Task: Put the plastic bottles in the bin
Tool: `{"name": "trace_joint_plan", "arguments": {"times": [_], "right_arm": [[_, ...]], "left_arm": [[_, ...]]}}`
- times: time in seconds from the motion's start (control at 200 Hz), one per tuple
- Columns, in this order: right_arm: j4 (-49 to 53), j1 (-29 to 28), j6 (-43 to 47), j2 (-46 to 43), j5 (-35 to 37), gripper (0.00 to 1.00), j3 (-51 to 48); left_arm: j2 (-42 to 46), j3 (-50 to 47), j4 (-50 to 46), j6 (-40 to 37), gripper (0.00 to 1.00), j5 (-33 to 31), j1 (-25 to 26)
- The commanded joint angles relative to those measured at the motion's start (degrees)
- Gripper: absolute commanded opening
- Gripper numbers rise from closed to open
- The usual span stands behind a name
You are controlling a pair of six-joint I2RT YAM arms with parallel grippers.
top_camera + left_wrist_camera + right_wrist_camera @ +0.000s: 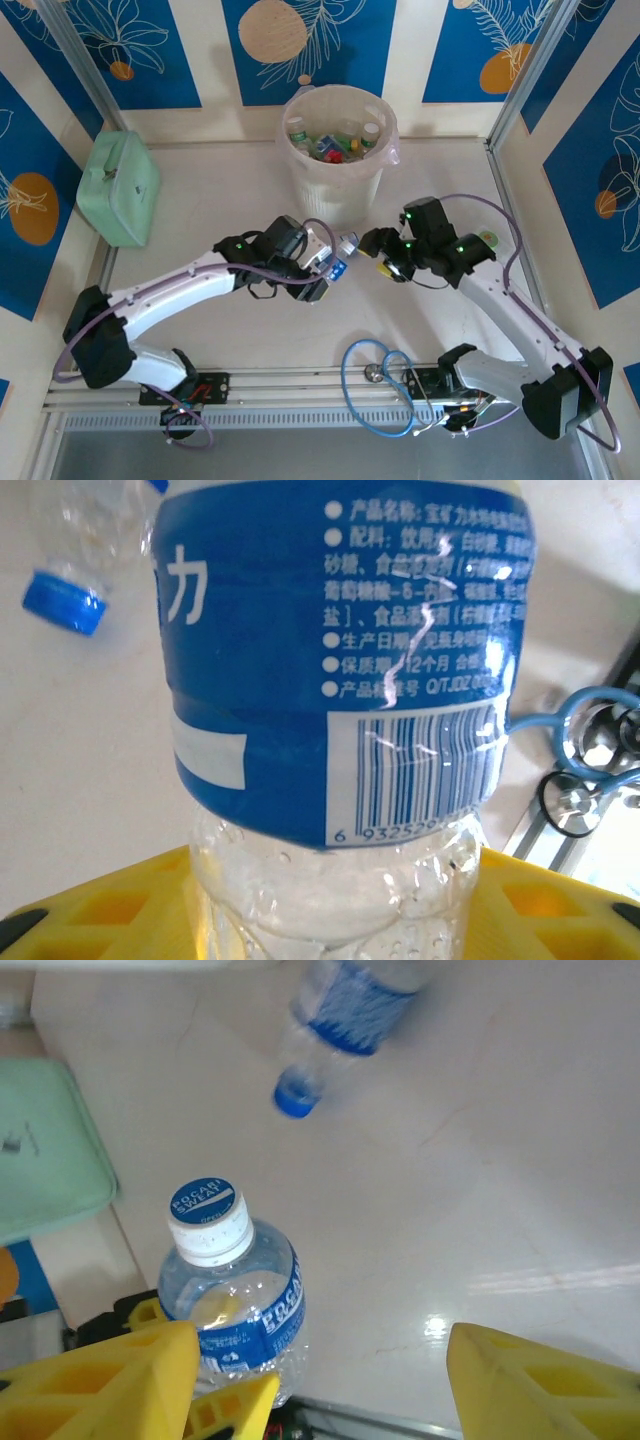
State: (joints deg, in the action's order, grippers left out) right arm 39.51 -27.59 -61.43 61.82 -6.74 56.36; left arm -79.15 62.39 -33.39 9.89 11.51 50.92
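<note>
1. Since the left claw is clamped on a blue-labelled bottle, its yellow fingers pressing the clear body below the label, we judge this one grasped and waiting to be carried. In the top view it sits mid-worktop, in front of the bin.
2. Just to its right, the right claw stands with its jaws apart. A white-capped bottle rests against one finger with free space on its other side, so we read it as not yet gripped.
3. Farther out on the worktop, a blue-capped bottle lies loose, so we count at least these as left to do.
4. At the far side, the bin already holds several bottles, green ones and blue-labelled ones among them. Most of the job looks done to us. The mint-green case sits well to the bin's left.
5. We cannot see the clamped bottle's cap, which is cut off in the left wrist view.
6. A blurred bottle shows high in the right wrist view, and we cannot tell whether it is the one the left claw carries.
7. Both arms cover part of the worktop from above, and the bin's depth hides how many bottles lie inside.
</note>
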Motion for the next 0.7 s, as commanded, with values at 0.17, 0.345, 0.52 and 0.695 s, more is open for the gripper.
{"name": "trace_joint_plan", "arguments": {"times": [0.17,0.345,0.52,0.695], "right_arm": [[-2.8,-0.7,2.5,2.5,-4.4,0.66,4.6],[-2.6,-1.3,2.9,5.1,-6.3,0.65,6.4],[-3.7,-1.4,2.3,4.9,-6.2,0.62,5.5],[-4.3,-1.4,2.1,4.8,-6.8,0.55,4.9]], "left_arm": [[4.1,1.2,-0.2,-4.5,0.54,1.1,0.7],[6.3,1.1,0.9,-5.3,0.56,2.3,1.0],[6.1,1.7,0.4,-5.9,0.56,3.0,1.2],[6.0,1.6,0.6,-6.0,0.57,3.3,1.4]]}}
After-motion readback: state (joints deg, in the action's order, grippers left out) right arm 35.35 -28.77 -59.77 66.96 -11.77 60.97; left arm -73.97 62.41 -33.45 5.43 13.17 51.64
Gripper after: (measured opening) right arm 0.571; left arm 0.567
